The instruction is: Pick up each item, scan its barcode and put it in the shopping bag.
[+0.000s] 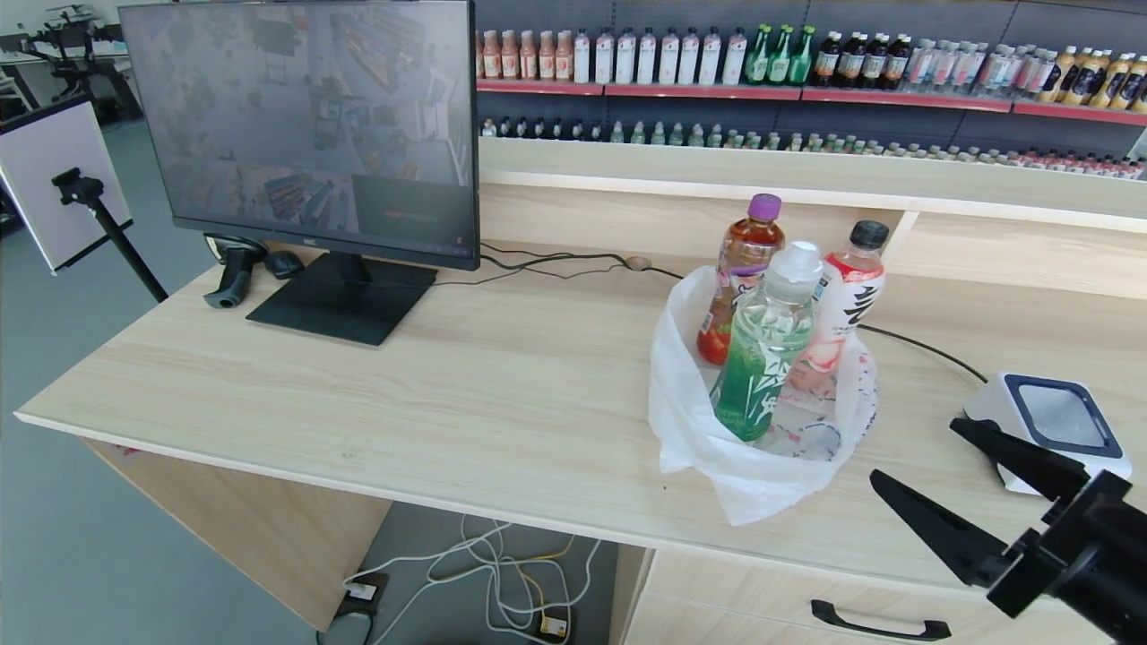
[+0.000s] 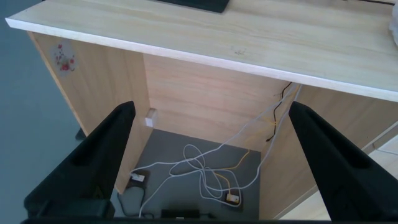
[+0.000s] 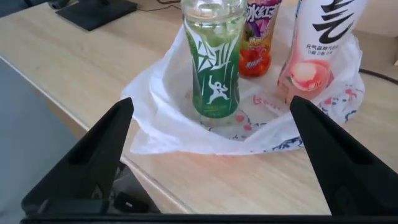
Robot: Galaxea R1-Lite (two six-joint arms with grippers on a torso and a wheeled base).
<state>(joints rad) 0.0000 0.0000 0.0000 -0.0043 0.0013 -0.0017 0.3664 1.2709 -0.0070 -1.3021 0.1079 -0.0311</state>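
Three bottles stand upright in the open shopping bag (image 1: 694,430) on the surface (image 1: 448,394): green bottle (image 1: 763,354) foremost, purple-capped bottle (image 1: 740,278) and black-capped bottle (image 1: 844,305) behind. Right jaws, spread and empty, hover near the bag, just beside the barcode scanner (image 1: 1062,417). Left jaws, spread and empty, hover in front of the surface's front edge.

Just ahead of the right end effector (image 1: 914,448), the caps of the three bottles (image 3: 214,62) are cut off by the wrist view's edge. In the head view, one of its fingers overlaps a corner of the scanner (image 1: 1062,417).
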